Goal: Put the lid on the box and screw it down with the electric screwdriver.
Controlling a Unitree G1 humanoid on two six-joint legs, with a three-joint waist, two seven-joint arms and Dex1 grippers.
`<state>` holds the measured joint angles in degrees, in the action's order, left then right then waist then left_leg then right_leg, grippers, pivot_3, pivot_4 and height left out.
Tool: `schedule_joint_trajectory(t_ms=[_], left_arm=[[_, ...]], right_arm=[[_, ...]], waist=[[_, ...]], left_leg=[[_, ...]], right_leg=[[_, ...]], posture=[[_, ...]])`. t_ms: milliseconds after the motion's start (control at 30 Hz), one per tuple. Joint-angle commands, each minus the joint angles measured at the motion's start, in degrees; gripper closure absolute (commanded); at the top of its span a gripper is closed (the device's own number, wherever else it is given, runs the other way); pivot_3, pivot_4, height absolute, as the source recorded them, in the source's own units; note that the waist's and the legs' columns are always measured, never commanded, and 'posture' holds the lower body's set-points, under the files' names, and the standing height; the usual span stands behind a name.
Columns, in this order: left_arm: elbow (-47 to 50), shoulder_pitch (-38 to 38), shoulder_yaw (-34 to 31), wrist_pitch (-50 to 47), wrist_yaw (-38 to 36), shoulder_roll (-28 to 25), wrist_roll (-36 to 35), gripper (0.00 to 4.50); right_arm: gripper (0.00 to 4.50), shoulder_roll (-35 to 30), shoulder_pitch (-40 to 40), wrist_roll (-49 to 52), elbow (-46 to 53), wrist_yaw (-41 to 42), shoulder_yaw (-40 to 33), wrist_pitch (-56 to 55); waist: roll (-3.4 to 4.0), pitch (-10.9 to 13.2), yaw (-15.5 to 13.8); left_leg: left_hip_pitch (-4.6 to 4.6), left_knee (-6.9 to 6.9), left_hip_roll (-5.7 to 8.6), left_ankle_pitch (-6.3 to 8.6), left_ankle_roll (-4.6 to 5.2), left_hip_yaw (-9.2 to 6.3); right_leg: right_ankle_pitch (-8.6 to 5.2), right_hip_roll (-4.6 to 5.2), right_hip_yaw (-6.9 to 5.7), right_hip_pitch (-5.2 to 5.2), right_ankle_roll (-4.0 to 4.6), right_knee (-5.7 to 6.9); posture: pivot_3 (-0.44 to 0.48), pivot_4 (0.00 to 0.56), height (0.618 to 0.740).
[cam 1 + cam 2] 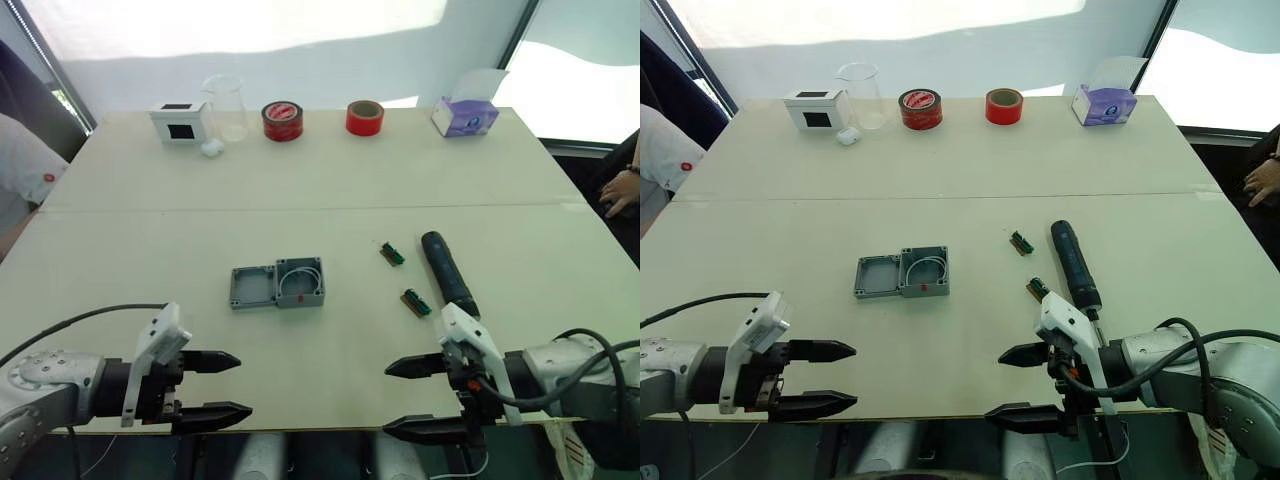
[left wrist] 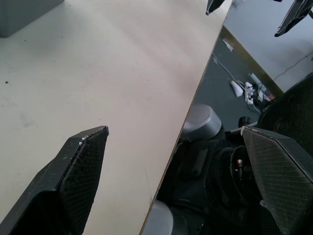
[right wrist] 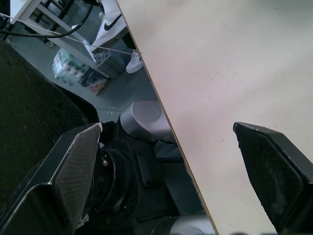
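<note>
Pale tabletop point(image 1: 330, 180) scene: left gripper point(image 1: 215, 388) hovers at the near edge, fingers apart and empty; mid-table, the lid point(image 1: 252, 287) lies ribbed side up, touching the box point(image 1: 300, 283); farther right lies the electric screwdriver point(image 1: 448, 272), just beyond the empty, spread right gripper point(image 1: 412, 398)

The table point(image 1: 300, 180) had a smooth matt cream top, kinda laminate looking. The lid point(image 1: 252, 287) and the box point(image 1: 300, 283) looked like dull grey cast metal, not shiny at all. The electric screwdriver point(image 1: 448, 272) was dark with a slight sheen, plastic-ish. The beaker point(image 1: 226, 107) was clear, glass or plastic. Both tape rolls point(image 1: 283, 121) were glossy red. Gripper fingers point(image 2: 83, 166) were matt black with a fine rough grid texture.
</note>
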<state>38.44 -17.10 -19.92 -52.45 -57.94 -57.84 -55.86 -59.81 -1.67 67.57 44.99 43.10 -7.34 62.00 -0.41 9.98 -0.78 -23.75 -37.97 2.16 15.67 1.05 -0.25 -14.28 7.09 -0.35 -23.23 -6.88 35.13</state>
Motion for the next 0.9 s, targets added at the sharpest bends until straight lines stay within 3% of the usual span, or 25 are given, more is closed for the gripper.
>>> schedule_joint_trajectory(t_ms=[33,467,600,767,900], left_arm=[[0.29,0.64,-0.21,-0.15,-0.26,0.0,-1.47,0.03],[-1.02,2.95,-0.34,-0.95,1.01,-0.02,-2.41,0.03],[-1.75,5.27,-0.42,0.76,3.3,0.12,0.58,0.03],[-5.56,11.3,-0.73,-1.66,3.95,-3.62,1.27,0.03],[-12.54,26.16,4.13,-5.13,4.48,-6.72,0.64,0.03]], right_arm=[[0.04,-0.75,0.32,1.27,2.24,-0.13,-1.02,-0.88],[0.04,0.52,2.92,0.48,0.76,-1.54,-0.29,-1.49],[0.04,1.58,5.41,-1.32,-0.81,-2.34,0.73,-2.52],[0.04,9.03,8.52,2.16,-2.99,-9.91,-2.04,-5.18],[0.04,12.96,9.86,5.26,-2.91,-15.53,-3.02,-6.25]], waist=[[0.0,0.0,0.01],[0.0,0.0,-0.02],[0.0,0.0,0.02],[-0.02,0.01,-0.02],[-0.01,0.03,-0.28]], left_leg=[[0.0,0.0,0.0,0.0,0.0,0.0],[0.0,0.0,0.0,0.0,0.0,0.0],[0.0,0.0,0.0,0.0,0.0,-0.01],[-0.02,0.0,0.0,0.0,0.0,-0.01],[-0.14,-0.03,0.01,-0.02,-0.02,-0.09]], right_leg=[[0.0,0.0,0.0,0.0,0.0,0.0],[0.0,0.0,0.0,-0.02,0.0,0.0],[0.0,0.0,0.0,-0.02,0.0,-0.01],[0.0,-0.03,0.0,-0.02,0.0,-0.01],[0.01,-0.13,-0.04,-0.09,-0.01,0.03]], posture=[[0.0,0.15,0.74],[0.0,0.15,0.74],[0.0,0.15,0.74],[0.0,0.15,0.74],[0.0,0.15,0.74]])
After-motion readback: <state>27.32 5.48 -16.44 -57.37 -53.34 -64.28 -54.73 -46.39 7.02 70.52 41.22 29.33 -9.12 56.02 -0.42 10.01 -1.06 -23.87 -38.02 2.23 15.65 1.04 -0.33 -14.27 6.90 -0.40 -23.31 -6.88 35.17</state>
